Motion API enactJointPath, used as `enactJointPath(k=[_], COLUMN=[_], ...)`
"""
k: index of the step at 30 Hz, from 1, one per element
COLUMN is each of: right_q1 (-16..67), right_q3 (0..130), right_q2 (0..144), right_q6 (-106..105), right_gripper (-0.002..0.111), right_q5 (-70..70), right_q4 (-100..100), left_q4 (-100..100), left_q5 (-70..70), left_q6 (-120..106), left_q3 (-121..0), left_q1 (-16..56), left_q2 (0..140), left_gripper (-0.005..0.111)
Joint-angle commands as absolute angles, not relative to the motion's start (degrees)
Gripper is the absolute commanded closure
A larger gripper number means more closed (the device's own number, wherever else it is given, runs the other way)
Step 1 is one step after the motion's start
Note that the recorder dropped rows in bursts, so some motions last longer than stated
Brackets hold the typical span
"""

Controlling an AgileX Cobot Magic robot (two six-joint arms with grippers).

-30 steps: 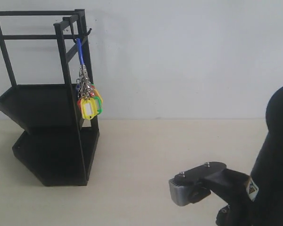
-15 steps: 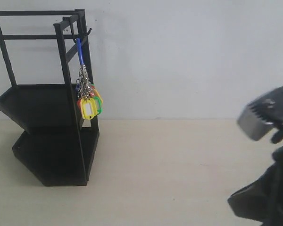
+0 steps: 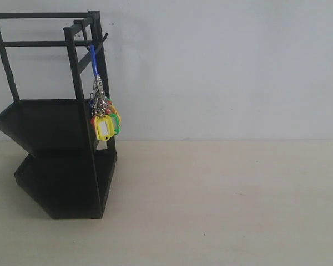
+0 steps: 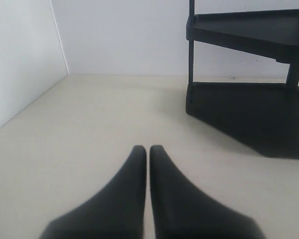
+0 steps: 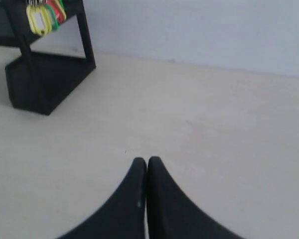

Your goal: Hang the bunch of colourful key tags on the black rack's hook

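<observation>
The colourful key tag bunch (image 3: 106,118) hangs by its blue loop from the hook (image 3: 102,38) on the top bar of the black rack (image 3: 55,116), at the left of the exterior view. The right wrist view catches the yellow and green tags of the bunch (image 5: 43,15) on the rack (image 5: 45,74), far from my right gripper (image 5: 147,160), which is shut and empty above the table. My left gripper (image 4: 148,148) is shut and empty too, with the rack's lower tiers (image 4: 249,74) some way off. Neither arm shows in the exterior view.
A pale tabletop (image 3: 222,205) runs out from the rack to the right, backed by a white wall (image 3: 222,66). In the left wrist view a side wall (image 4: 20,55) meets the back wall at a corner.
The right arm has swung up and out of the exterior view at the lower right. The key tag bunch stays hanging on the hook.
</observation>
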State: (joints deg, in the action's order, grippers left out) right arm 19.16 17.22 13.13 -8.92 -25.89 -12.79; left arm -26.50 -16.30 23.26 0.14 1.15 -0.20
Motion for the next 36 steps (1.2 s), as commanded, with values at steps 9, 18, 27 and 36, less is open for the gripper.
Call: enactJointPath(k=[9,18,27,36], right_q1=[12.53,12.53,12.53,12.53], right_q3=[8.96,0.46,0.0,0.0], right_q2=[0.0,0.0,0.0,0.0], right_q6=[-8.87,-8.23,-7.54,0.0], right_gripper=[0.108,0.108,0.108,0.108], right_q5=[-18.82,-9.13,-10.05,-18.93], right_q4=[-15.02,-15.31,-9.54,-2.17], left_q4=[-26.51,-26.51,-26.51,-26.51], left_q5=[-16.09,-16.09,-16.14,-16.14], left_q6=[23.57,23.57,23.57,23.57], left_q3=[0.0,0.0,0.0,0.0], left_q1=[1.22,1.22,1.22,1.22], left_q2=[0.0,0.0,0.0,0.0], left_gripper=[0.102,0.102,0.102,0.102])
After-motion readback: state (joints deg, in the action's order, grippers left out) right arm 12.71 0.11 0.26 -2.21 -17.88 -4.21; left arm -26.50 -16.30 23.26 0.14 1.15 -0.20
